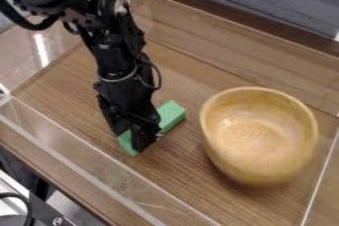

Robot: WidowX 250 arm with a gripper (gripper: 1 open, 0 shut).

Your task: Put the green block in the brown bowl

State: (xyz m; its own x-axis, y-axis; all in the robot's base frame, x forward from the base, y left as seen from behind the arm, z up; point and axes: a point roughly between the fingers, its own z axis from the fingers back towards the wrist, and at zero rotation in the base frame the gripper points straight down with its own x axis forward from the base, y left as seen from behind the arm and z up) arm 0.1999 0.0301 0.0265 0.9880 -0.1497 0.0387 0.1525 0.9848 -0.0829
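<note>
The green block (169, 116) lies flat on the wooden table, running diagonally from lower left to upper right. My gripper (134, 134) points straight down over the block's lower-left half, with one dark finger on each side of it. The fingers hide the block's middle, and its two ends show on either side of them. Whether the fingers press on the block is not clear. The brown bowl (263, 135) sits upright on the table to the right of the block, a short gap away, with nothing in it.
Clear plastic walls (79, 175) fence the table at the front and left. The black arm (99, 32) rises up and to the left from the gripper. A grey surface runs behind the table's back edge.
</note>
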